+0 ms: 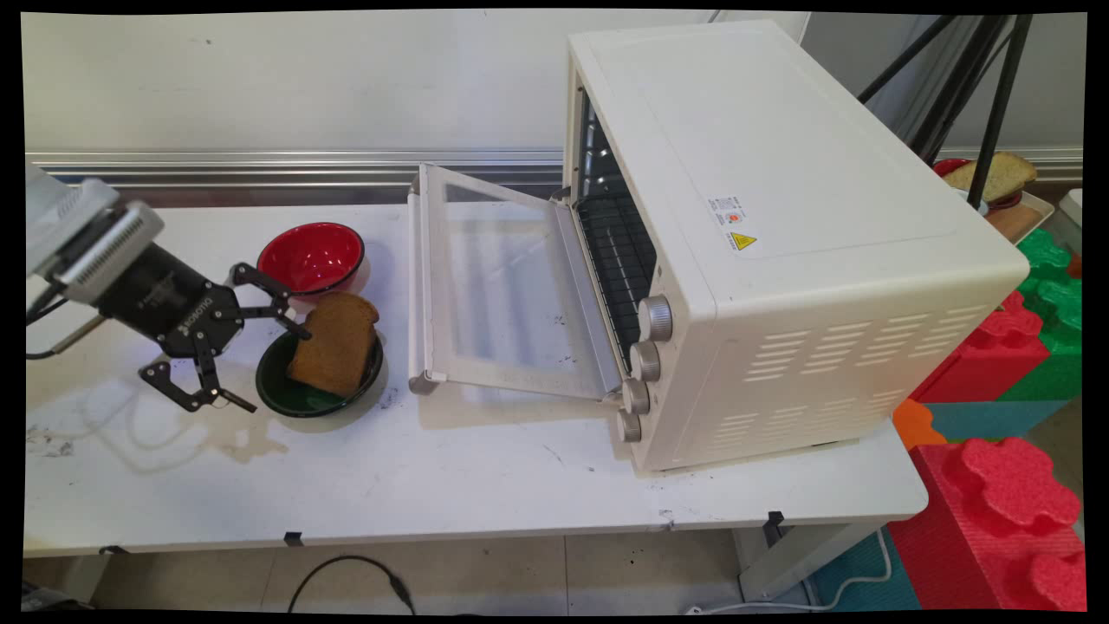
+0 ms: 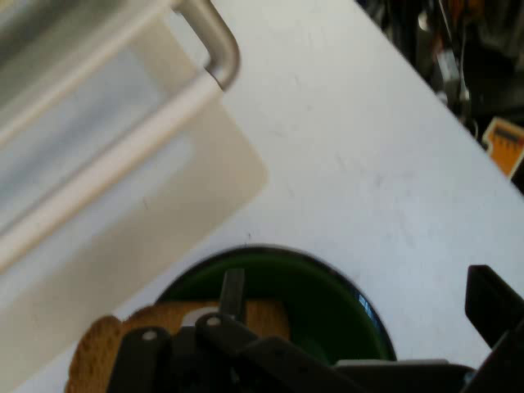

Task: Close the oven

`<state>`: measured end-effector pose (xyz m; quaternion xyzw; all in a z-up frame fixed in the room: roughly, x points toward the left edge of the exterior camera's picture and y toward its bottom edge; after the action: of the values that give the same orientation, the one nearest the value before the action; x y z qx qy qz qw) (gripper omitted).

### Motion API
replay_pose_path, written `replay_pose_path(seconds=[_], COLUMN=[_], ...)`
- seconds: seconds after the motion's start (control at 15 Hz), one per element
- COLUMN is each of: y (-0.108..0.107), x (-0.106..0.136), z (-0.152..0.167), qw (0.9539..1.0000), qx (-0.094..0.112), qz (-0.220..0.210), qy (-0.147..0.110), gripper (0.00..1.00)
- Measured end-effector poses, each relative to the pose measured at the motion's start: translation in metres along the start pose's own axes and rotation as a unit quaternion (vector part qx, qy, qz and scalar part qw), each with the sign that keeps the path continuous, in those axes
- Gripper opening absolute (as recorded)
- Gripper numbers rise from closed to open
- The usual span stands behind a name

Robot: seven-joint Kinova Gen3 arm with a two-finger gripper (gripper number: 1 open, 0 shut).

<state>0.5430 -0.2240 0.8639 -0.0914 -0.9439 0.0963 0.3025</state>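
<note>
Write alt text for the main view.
A black gripper, fingers open, reaches toward a slice of brown bread leaning in a dark green bowl on a white table. Behind sits a red bowl; to the right, a cream toaster oven with its glass door folded down.

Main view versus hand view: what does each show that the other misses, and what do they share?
Only the main view shows the red bowl, the whole toaster oven with its rack and four knobs, and the tool open beside the green bowl, one finger by the bread. Only the hand view shows the door handle's curved metal end close up. Both share the green bowl, the bread slice leaning in it, the open glass door and the white table.
</note>
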Motion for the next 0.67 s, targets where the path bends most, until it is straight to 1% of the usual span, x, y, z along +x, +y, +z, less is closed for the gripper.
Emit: replay_pose_path(seconds=[0.2, 0.27, 0.47, 0.67], y=[-0.004, -0.005, -0.008, -0.009], x=[0.011, 0.013, 0.017, 0.017], z=[-0.012, -0.015, -0.019, -0.023], qw=[0.9984, 0.9977, 0.9954, 0.9921], qx=[0.007, 0.009, 0.012, 0.016], qz=[-0.048, -0.058, -0.082, -0.112], qy=[0.029, 0.035, 0.047, 0.055], gripper=[1.0, 1.0, 1.0, 1.0])
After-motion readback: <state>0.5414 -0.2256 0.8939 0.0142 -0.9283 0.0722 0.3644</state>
